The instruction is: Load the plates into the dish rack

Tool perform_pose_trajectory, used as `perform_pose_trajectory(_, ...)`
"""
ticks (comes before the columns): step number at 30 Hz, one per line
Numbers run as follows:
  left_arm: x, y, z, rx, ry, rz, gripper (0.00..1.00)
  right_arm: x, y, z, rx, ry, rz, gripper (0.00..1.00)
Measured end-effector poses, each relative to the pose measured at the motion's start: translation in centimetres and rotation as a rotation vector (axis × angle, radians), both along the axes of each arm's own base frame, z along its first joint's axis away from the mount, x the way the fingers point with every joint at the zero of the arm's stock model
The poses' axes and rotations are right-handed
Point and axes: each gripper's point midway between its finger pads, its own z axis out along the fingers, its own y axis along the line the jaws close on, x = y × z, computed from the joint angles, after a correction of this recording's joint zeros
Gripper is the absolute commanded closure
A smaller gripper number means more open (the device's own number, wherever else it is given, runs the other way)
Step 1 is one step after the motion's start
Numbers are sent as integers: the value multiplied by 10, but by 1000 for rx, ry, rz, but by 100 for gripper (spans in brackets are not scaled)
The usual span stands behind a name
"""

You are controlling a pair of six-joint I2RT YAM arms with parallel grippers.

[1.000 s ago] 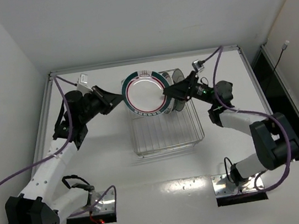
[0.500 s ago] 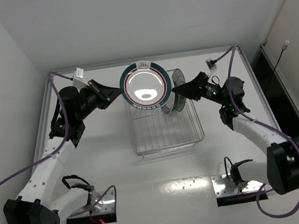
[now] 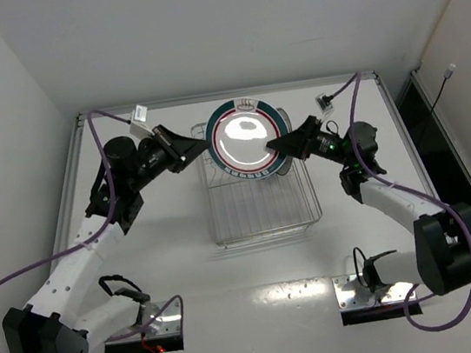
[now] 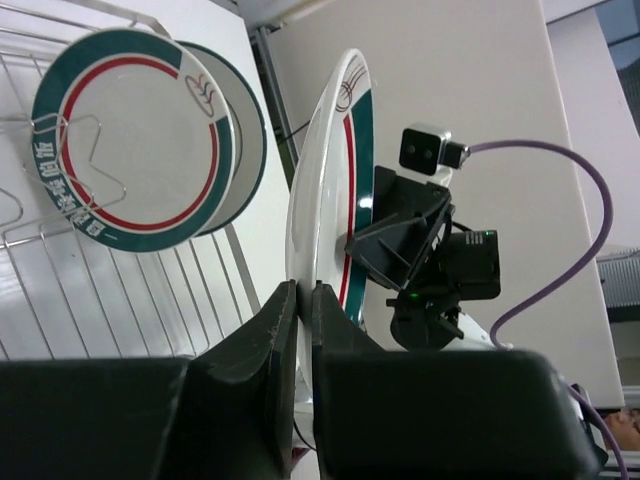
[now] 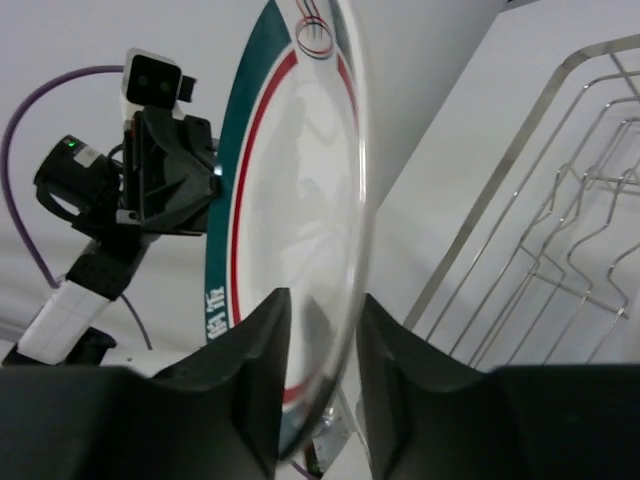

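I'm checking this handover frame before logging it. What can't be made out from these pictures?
- Top view: plates already in the rack are hidden behind the held plate; their number is unreadable.
- Right wrist view: the right gripper straddles the held plate's rim, too close to tell whether it grips.
- Left wrist view: the rear racked plate is mostly covered by the front racked plate; its pattern is unclear.

The right tool straddles the edge of the upright teal-rimmed plate, the wire dish rack at right
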Motion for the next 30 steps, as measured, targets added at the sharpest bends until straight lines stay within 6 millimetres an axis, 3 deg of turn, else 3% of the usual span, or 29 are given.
perform_pose_trajectory(3, -1, -6, -3, 2, 3, -13, 100, 0, 1, 2, 14, 5, 7, 86)
perform_pose_trajectory(4, -1, -6, -4, 5, 4, -14, 100, 1, 1, 1, 18, 12, 6, 95)
perform_pose_trajectory(5, 0, -6, -5, 10, 3, -15, 94, 3, 1, 0, 23, 31, -1, 100)
perform_pose_trajectory(6, 0, -6, -6, 19, -1, -16, 94, 3, 0, -1, 23, 36, -3, 100)
perform_pose_trajectory(7, 1, -6, -9, 41, 3, -18, 75, 4, 0, -3, 21, 49, -9, 100)
perform_pose_trajectory(10, 11, -3, -12, 133, 31, 7, 48, 7, -3, -12, -20, 86, -36, 100)
perform_pose_trajectory(14, 28, 19, -14, 283, 55, 128, 35, 21, -16, -10, -185, 116, -201, 100)
perform_pose_trajectory(17, 35, 50, -23, 414, 74, 252, 32, 32, -31, 17, -330, 90, -369, 100)
perform_pose_trajectory(21, 39, 90, -42, 546, 122, 381, 31, 38, -49, 38, -481, 88, -549, 100)
perform_pose_trajectory(25, 41, 119, -53, 635, 153, 458, 31, 39, -56, 21, -695, 172, -661, 100)
perform_pose_trajectory(30, 40, 139, -66, 704, 170, 505, 28, 50, -42, -16, -980, 249, -703, 100)
